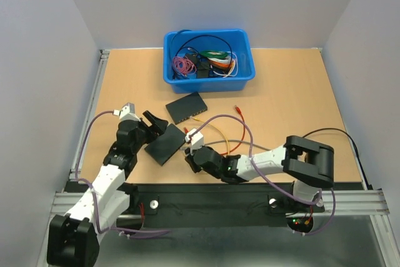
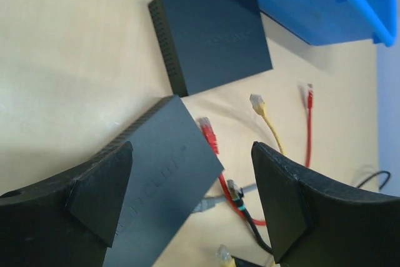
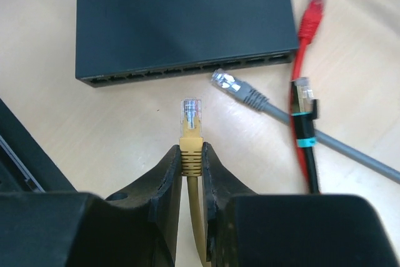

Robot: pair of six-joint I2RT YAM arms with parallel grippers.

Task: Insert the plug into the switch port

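Wooden table [image 1: 281, 92] with a blue bin [image 1: 209, 85] of spare cables at the far edge, not involved. Two black switches lie mid-table. The far switch [image 1: 186, 107] sits just in front of the bin, and the near switch [image 1: 164, 145] lies angled between the two arms and looks like the target. The left gripper [image 1: 156, 123] is at the near switch with its jaws spread wide. In the left wrist view the box sits partly between the fingers [image 2: 100, 198], but I cannot tell whether they touch it, so it isn't braced yet as far as shown. The right gripper [image 3: 191, 154] is pinched tight on the yellow plug [image 3: 190, 117], gripping the boot with the clear connector sticking out forward. The plug is held just short of the port row [image 3: 187, 72] on the switch's front edge, pointing at it and roughly square on, with a clear gap of bare table between tip and ports. Loose leads lie right of the plug: a gray plug [image 3: 228, 82], a red plug [image 3: 312, 14] and a black-cabled plug [image 3: 303, 98] with a teal band. None of them block the approach. Progress: plug picked and aimed, roughly halfway. Left to do: steady the switch, close the gap, line up with one port, push until seated. Nothing is inserted yet.
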